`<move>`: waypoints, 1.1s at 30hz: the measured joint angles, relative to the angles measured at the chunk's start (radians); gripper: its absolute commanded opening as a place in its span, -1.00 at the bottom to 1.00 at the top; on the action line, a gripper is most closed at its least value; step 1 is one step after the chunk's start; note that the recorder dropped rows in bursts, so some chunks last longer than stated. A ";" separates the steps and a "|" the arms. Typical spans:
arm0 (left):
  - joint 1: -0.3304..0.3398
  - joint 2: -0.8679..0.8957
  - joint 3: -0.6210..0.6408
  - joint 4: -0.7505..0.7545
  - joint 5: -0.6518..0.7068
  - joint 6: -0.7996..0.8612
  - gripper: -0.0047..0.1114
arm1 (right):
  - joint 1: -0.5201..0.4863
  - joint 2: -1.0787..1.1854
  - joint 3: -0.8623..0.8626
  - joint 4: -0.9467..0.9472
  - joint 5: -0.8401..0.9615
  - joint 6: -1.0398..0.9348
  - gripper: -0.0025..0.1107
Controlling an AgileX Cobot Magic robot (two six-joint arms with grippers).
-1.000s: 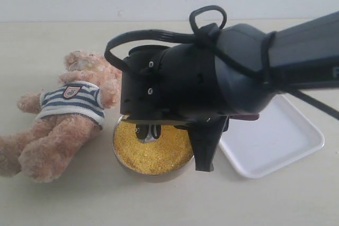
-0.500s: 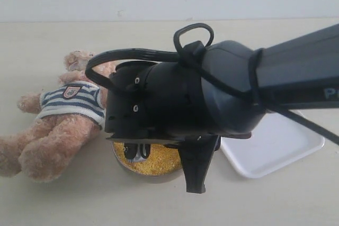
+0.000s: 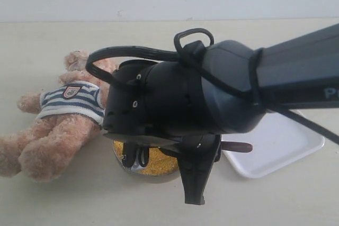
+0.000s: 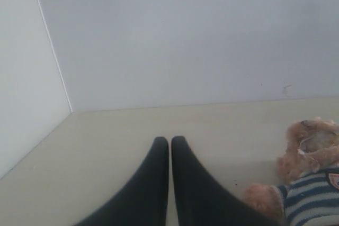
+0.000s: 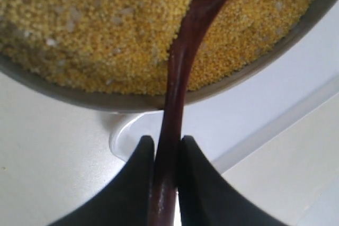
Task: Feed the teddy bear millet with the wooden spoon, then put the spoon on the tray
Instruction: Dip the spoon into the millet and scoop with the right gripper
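Gripping wooden spoon (image 5: 183,62) w/ R gripper (image 5: 164,141) | millet (image 5: 95,30) more hidden now | L gripper (image 4: 170,141) clenched

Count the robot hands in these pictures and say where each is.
2. The left hand, shut and empty, hangs above the table near the teddy bear. The right hand grips the wooden spoon over the millet. No more seem hidden.

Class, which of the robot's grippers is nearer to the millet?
Right. The right gripper grips the wooden spoon reaching into the millet; the left gripper, shut, is off by the teddy bear.
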 measured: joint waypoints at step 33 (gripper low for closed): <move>0.000 0.000 0.000 0.000 0.000 0.000 -0.85 | 0.001 -0.033 -0.048 0.075 0.000 0.022 -0.96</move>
